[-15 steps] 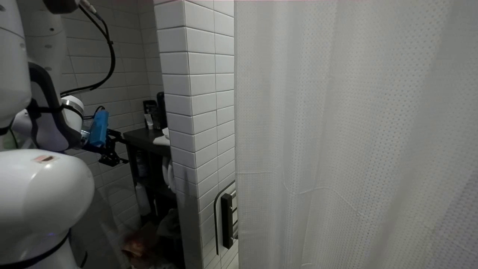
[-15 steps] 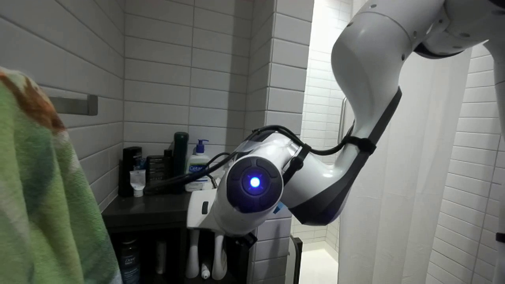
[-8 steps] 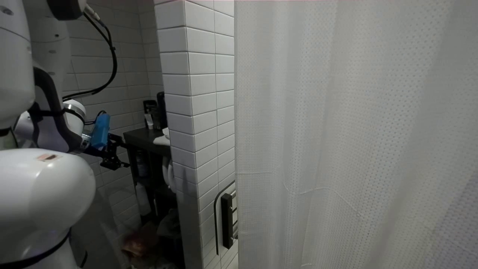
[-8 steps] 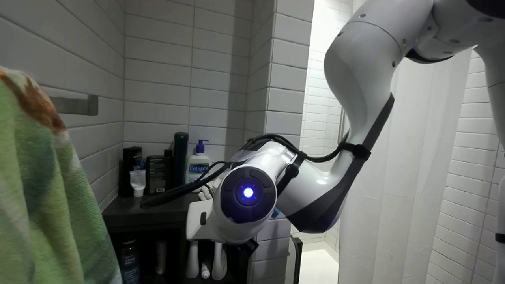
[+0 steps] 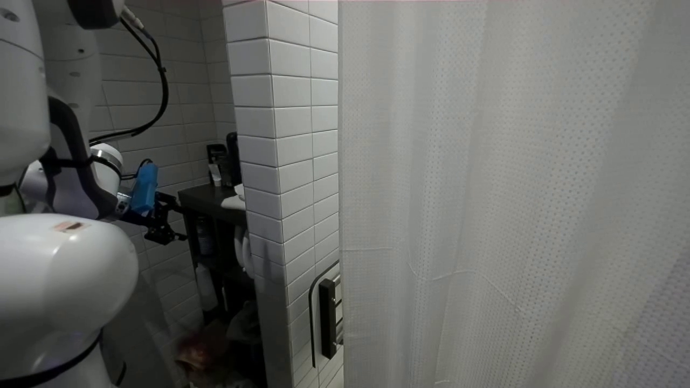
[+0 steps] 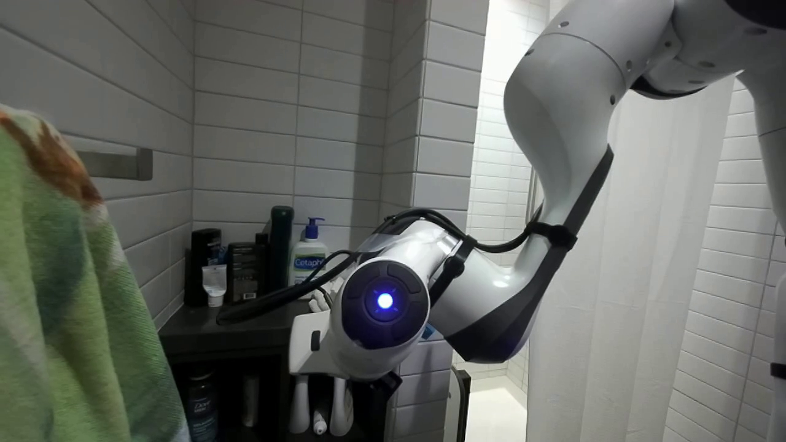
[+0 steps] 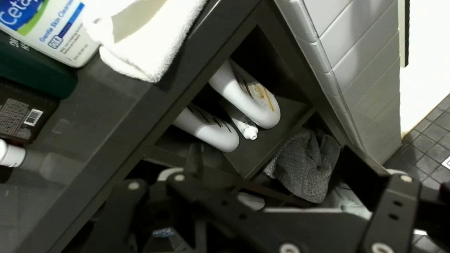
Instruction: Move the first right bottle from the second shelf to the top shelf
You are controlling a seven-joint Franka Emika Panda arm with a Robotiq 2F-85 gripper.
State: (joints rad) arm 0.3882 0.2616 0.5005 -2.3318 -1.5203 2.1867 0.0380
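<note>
You seem to be at the approach, your hand (image 7: pixel 270 158) spread and empty, so next aim it at the right-hand white bottle (image 7: pixel 245 101), just above the wrist view's centre.

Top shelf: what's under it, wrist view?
White tube between two white bottles; lower, a grey cloth. The top shelf hides the bottles' upper ends; the gripper blocks part of the view beneath.

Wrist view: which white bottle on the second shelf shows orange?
The right bottle, nearest the tiled pillar, has orange print; the left bottle shows only dark print.
</note>
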